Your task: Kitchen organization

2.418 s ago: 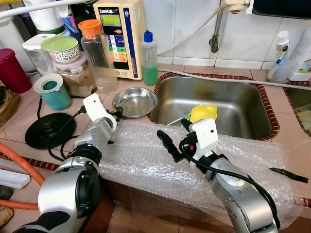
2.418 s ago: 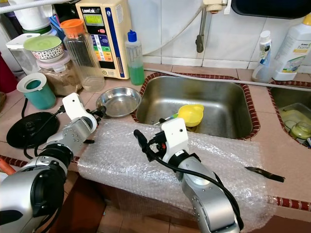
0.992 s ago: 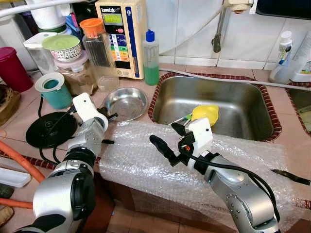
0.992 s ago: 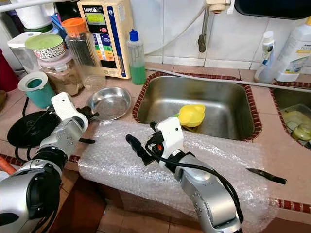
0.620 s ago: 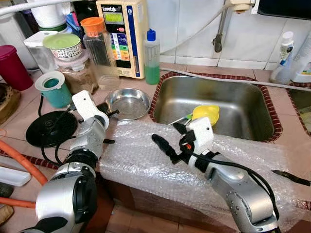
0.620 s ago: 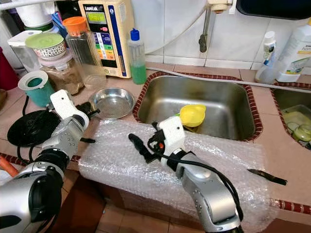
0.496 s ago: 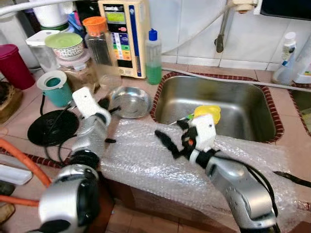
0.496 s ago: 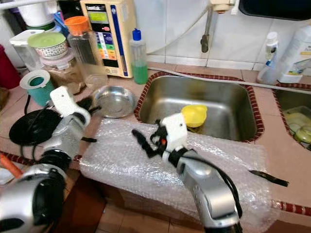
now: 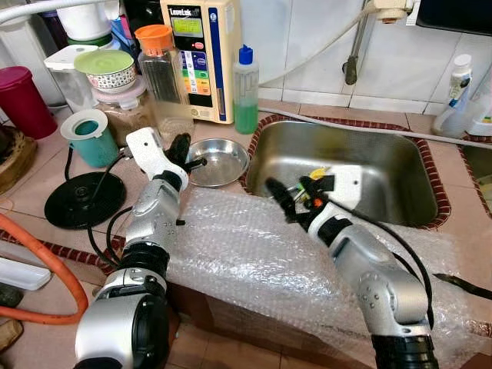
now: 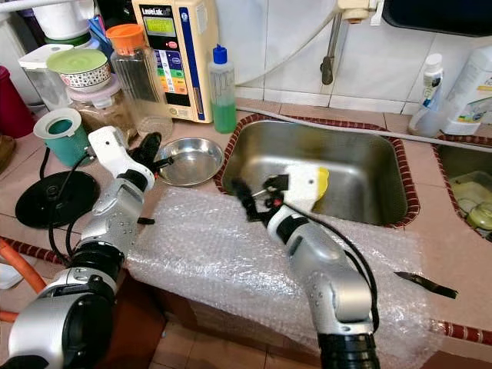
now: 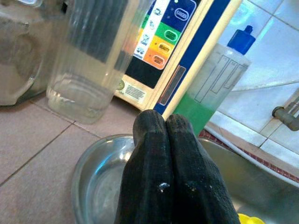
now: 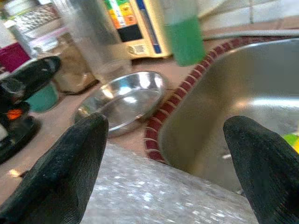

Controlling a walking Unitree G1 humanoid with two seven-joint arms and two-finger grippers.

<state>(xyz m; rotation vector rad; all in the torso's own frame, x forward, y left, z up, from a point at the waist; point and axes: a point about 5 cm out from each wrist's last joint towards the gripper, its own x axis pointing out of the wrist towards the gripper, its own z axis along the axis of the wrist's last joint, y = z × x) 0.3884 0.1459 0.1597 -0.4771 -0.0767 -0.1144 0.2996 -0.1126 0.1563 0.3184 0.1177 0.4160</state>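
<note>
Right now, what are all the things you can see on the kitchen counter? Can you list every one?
Steel bowl: one, silver, on the counter left of the sink.
Sink: two, steel, set in the counter, the second at the far right edge.
Yellow cup: one, in the sink, partly behind the right wrist.
Soap bottle: one, clear with green liquid and blue cap, behind the bowl.
Water machine: one, cream, against the wall.
Clear jug: one, orange lid, beside the machine.
Teal cup: one, far left.
Kettle base: one, black, round.
Bubble wrap: one sheet, over the counter's front edge.
Knife: one, dark, far right.
Left gripper: shut, just left of the bowl.
Right gripper: open, at the sink's near edge.
</note>
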